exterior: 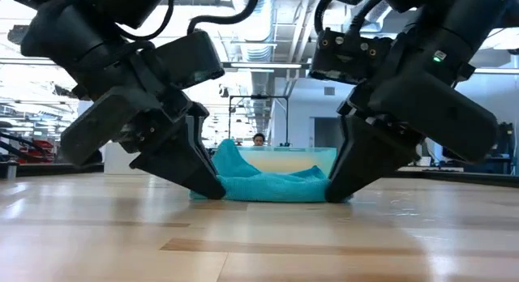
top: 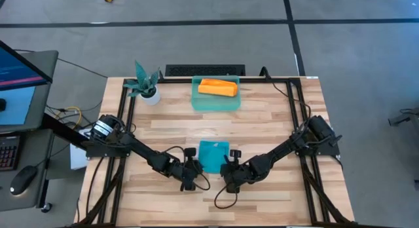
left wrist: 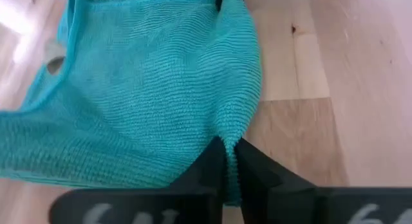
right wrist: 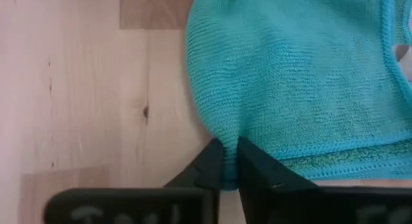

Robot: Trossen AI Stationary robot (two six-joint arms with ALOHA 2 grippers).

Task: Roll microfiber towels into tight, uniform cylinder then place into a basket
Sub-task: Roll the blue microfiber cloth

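1. On the far left, beside the desk, sits a computer screen, with a mouse on the stand below it.
2. A small potted plant stands near the desk's back left corner.
3. The left claw is low on the front part of the desk. It pinches the left edge of the teal towel. In the left wrist view its two fingers are squeezed together, with a fold of cloth between them.
4. The teal towel lies in the middle of the desk, toward the front. It is rumpled and not rolled. In the low view it rests on the desk, with a fold standing up near the left claw.
5. The right claw pinches the right edge of the same towel. Its fingers are clenched on the cloth too.
6. The basket sits at the back of the desk, in the middle, well apart from the teal towel. The orange towel lies inside it as a short roll.
7. Bare wood lies between the towel and the basket, and out to both sides. There is only a little wood in front of the claws before the desk's front edge.
8. The desk top is pale wood planks with a black frame. The floor is gray with dark lines.
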